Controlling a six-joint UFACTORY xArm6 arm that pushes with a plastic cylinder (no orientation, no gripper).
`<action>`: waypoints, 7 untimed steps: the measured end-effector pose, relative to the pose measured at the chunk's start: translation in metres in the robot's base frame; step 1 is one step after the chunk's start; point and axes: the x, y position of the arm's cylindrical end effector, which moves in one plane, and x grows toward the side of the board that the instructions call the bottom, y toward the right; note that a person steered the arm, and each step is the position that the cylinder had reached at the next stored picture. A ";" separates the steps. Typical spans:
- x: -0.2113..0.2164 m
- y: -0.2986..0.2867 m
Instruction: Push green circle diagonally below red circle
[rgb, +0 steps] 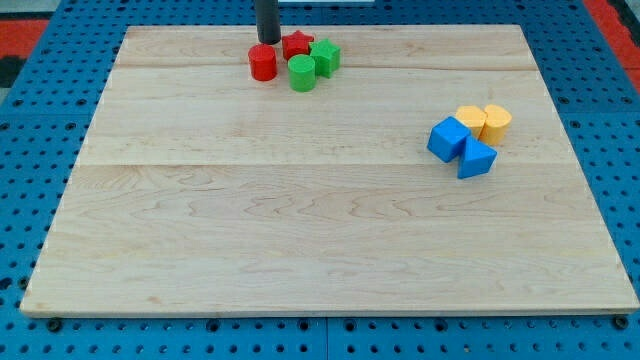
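my tip (268, 42): bare rod, no claw, just above red circle (263, 63) | green circle (302, 73) just right, slightly lower | diagonal roughly set, maybe nudge lower

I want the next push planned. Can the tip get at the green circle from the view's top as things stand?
Probably not directly: my tip sits just above the red circle, and the red star crowds the green circle from above.
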 end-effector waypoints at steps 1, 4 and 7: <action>0.000 -0.014; -0.001 -0.014; -0.003 0.087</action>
